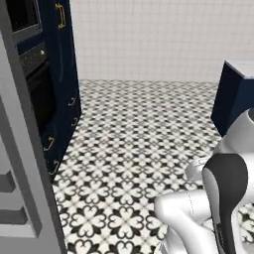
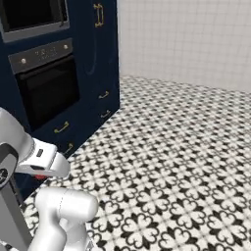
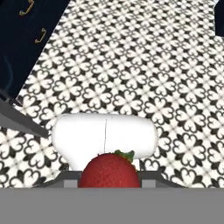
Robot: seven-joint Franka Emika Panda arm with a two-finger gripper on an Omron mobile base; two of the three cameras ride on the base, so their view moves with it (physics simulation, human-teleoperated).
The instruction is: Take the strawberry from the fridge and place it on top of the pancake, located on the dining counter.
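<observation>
Three views. Left base: fridge door edge at left, patterned floor ahead. Right base: gripper beside navy oven cabinet, red showing beneath. Hand: strawberry pinched between the fingers; likely light, soft and bruisable, best held gently across its widest part.

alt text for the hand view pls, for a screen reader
A red strawberry with a small green leafy top sits close to the camera at the bottom centre, apparently held in the gripper. Behind it lies a floor of black-and-white floral patterned tiles. Navy cabinets with gold handles fill the upper left corner.
</observation>
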